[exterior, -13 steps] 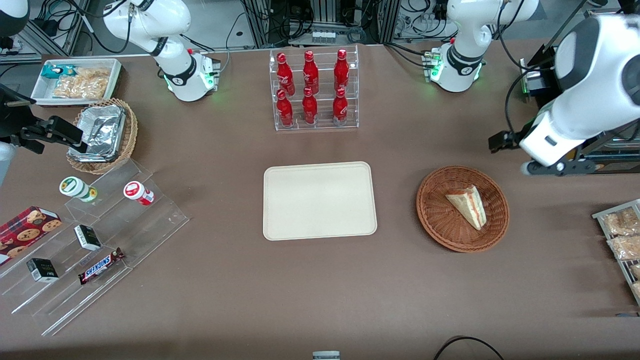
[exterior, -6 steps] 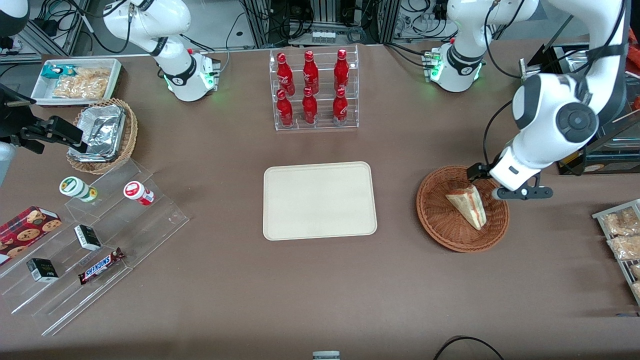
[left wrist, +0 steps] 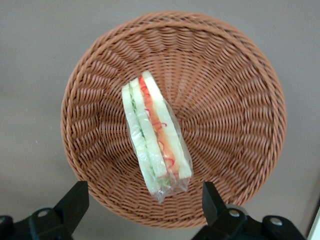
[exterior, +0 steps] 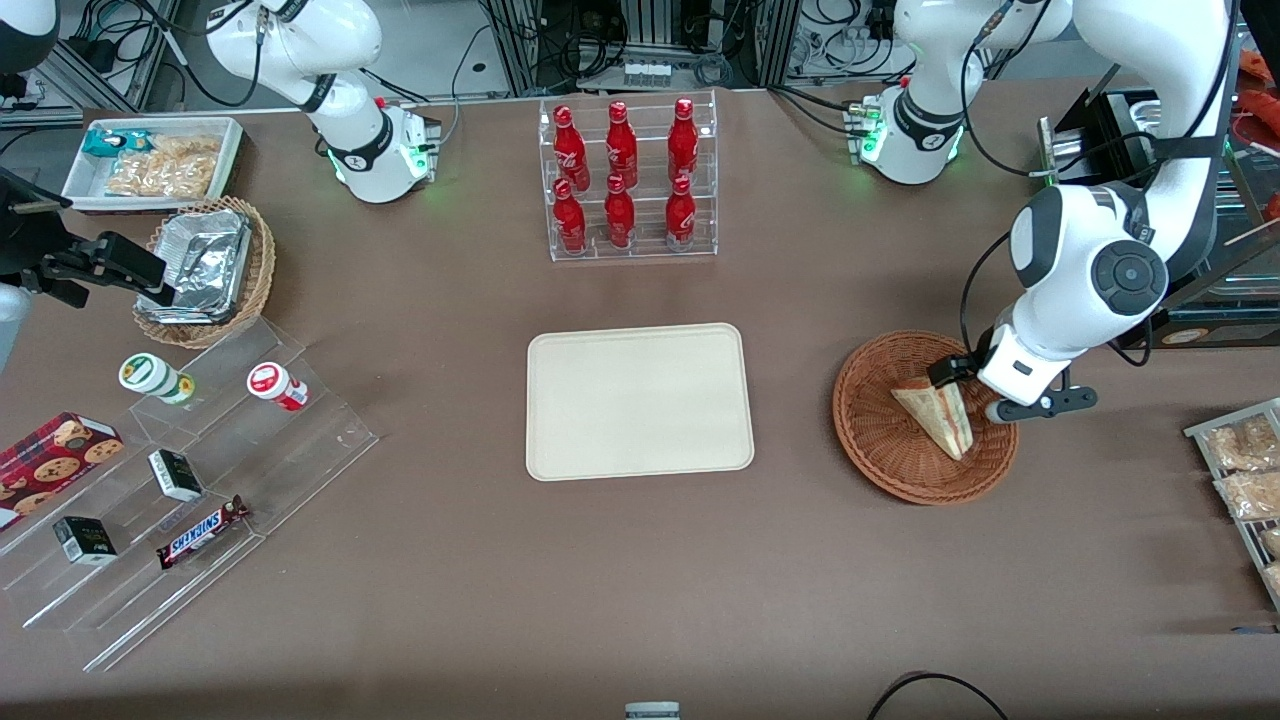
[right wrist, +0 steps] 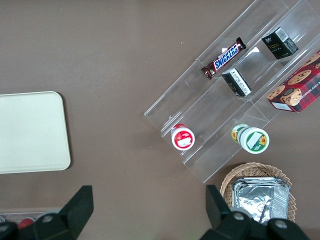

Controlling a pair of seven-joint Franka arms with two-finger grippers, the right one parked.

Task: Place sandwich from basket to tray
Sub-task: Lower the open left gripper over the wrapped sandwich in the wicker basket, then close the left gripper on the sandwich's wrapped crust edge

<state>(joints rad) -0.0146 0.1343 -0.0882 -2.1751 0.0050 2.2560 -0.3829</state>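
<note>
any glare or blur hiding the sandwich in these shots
Left wrist view: the sandwich is sharp in the basket, with slight shine on its wrap, and the open claw hangs above it. Front view: even light, soft shadows, the arm covers part of the sandwich.

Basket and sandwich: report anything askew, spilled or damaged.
Nothing stands out. The sandwich lies whole in its clear wrap inside the basket, nothing spilled. The gripper hangs above it, jaws open.

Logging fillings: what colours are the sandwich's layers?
Red, orange and green between pale bread, on the sandwich; clearest in the left wrist view.
</note>
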